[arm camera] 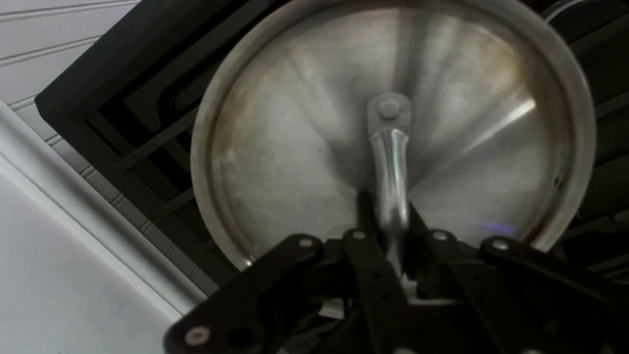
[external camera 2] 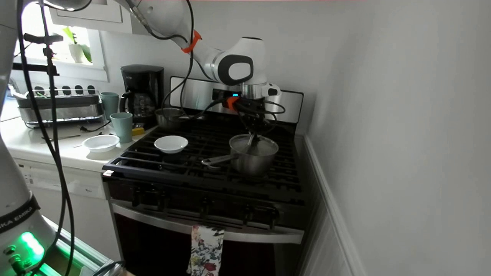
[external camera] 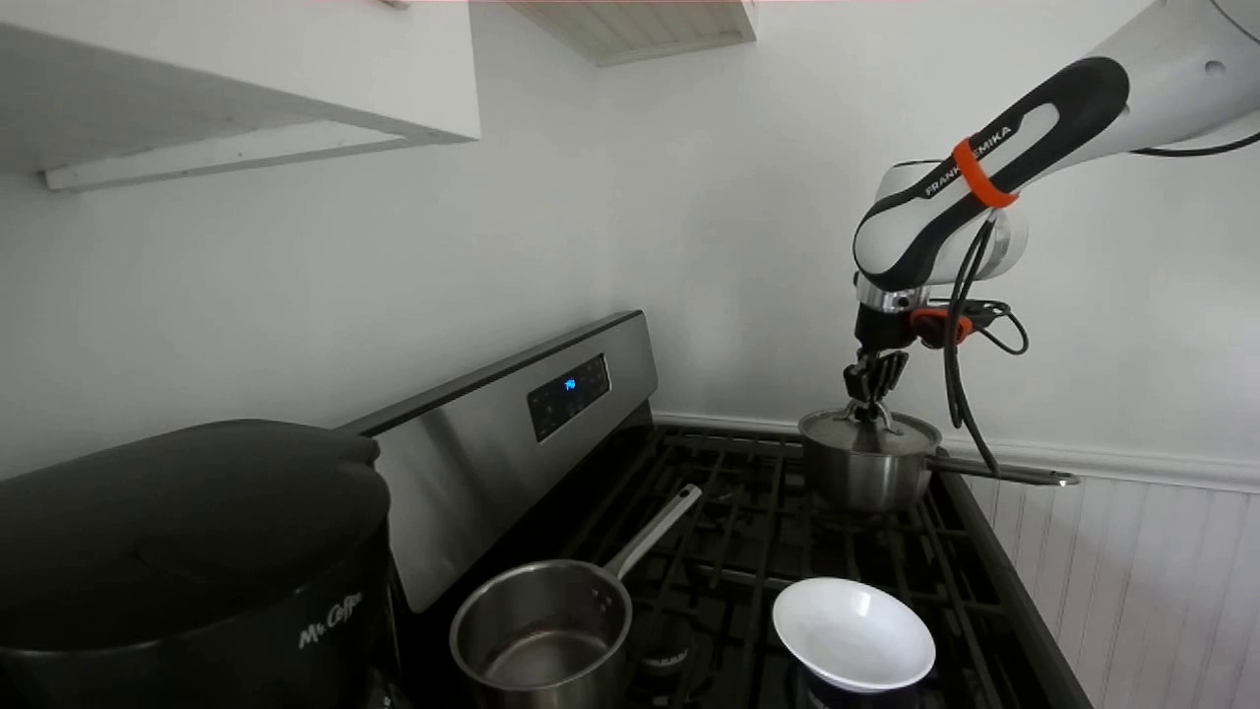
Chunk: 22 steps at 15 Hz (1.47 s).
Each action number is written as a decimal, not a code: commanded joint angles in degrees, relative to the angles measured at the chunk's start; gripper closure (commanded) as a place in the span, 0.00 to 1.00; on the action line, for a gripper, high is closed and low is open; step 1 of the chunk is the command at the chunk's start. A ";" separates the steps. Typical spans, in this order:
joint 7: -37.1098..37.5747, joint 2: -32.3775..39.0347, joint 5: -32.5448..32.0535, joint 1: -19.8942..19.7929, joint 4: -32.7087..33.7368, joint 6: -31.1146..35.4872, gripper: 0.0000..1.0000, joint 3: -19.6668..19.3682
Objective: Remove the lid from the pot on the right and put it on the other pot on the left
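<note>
The silver lid [external camera: 913, 435] sits on the right-hand steel pot [external camera: 861, 481]. Both also show in an exterior view, the lid [external camera 2: 267, 147] and its pot [external camera 2: 249, 165]. In the wrist view the lid [arm camera: 295, 162] fills the middle, with its arched metal handle [arm camera: 391, 167] running between my fingers. My gripper [arm camera: 390, 209] points down with a finger close against each side of the handle, and looks shut on it. In an exterior view the gripper [external camera: 866, 406] is right over the lid. The other steel pot [external camera: 539, 583] has no lid and stands at the left back of the stove.
A white bowl [external camera: 852, 635] is on the stove grates near the uncovered pot. A black coffee maker [external camera: 187, 551] stands left of the stove. The stove's back panel [external camera: 492, 473] rises behind. A wall [external camera 2: 383, 153] is close on the right. Cups and another bowl [external camera 2: 101, 143] are on the counter.
</note>
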 commanded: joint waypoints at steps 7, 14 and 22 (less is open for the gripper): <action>-2.32 1.98 1.98 -2.43 6.19 -6.64 0.98 1.52; -0.79 -4.70 4.02 -0.89 4.46 -7.95 0.98 2.32; -1.68 -10.33 3.35 6.95 5.58 -10.63 0.98 7.08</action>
